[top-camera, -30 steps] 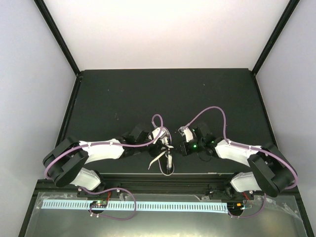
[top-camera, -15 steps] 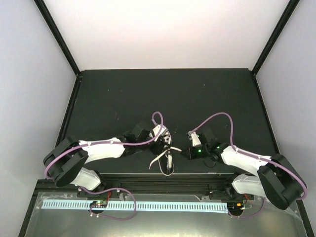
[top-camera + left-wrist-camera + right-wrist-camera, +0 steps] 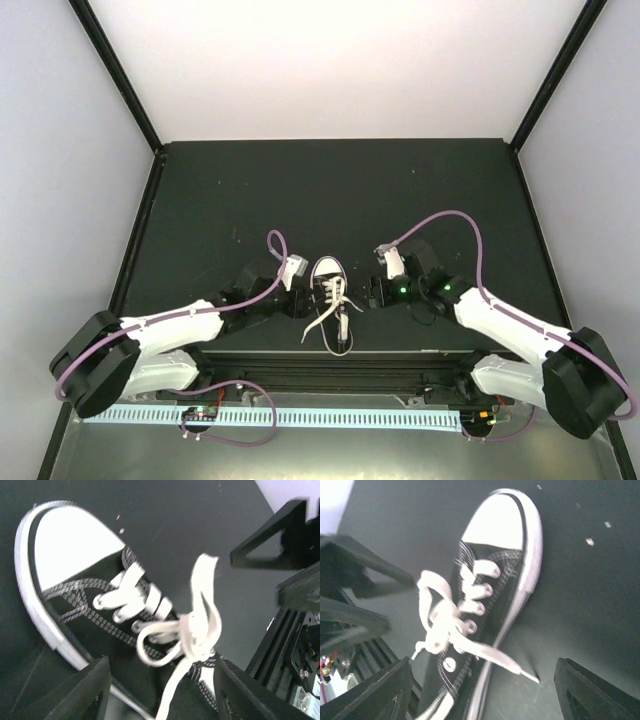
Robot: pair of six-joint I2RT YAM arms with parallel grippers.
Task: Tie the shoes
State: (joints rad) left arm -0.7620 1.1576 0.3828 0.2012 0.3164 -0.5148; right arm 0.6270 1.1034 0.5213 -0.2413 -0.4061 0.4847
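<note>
The shoes are one small black sneaker (image 3: pixel 333 310) with a white toe cap (image 3: pixel 329 268), lying near the table's front edge with its toe pointing away. Its white laces (image 3: pixel 197 630) are gathered in a knot with loops over the tongue, and loose ends trail off toward the heel (image 3: pixel 315 328). My left gripper (image 3: pixel 298 300) stands open just left of the shoe, its fingers (image 3: pixel 90 690) apart with no lace between them. My right gripper (image 3: pixel 369 294) stands open just right of it. In the right wrist view the laces' knot (image 3: pixel 440 622) and one free lace end (image 3: pixel 515 667) lie clear of the fingers (image 3: pixel 600 690).
The shoe rests on a black table (image 3: pixel 250 200) with black posts at its back corners. A black metal rail (image 3: pixel 330 362) runs along the near edge right behind the heel. Purple cables (image 3: pixel 440 225) arch over both wrists.
Both grippers have let go of the laces and drawn back sideways from the shoe, left one leftward, right one rightward. The right jaws have opened wide. The shoe top now shows uncovered.
</note>
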